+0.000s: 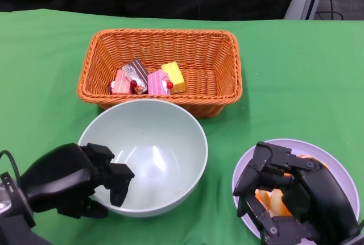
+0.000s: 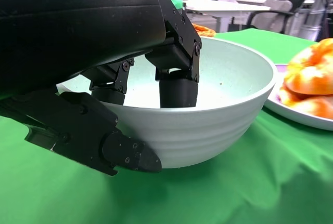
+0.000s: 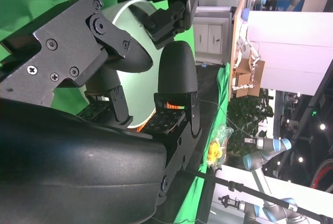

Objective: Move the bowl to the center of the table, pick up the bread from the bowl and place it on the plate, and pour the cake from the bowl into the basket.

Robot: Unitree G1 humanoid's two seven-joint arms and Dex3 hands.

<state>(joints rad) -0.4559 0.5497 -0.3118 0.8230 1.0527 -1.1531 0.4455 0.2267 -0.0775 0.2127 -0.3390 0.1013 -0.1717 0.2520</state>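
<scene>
Sitting on a green tablecloth (image 1: 45, 63), a pale green bowl (image 1: 149, 142) is straddled at its near rim by the left hand (image 1: 74, 179), fingers hooked inside and thumb outside. Just behind the bowl, a wicker basket (image 1: 162, 43) is seen with cake slices (image 1: 147, 78) lying in it. To the right, orange bread (image 1: 272, 200) lies on a lilac plate (image 1: 335, 168) beneath the right hand (image 1: 293, 199).
</scene>
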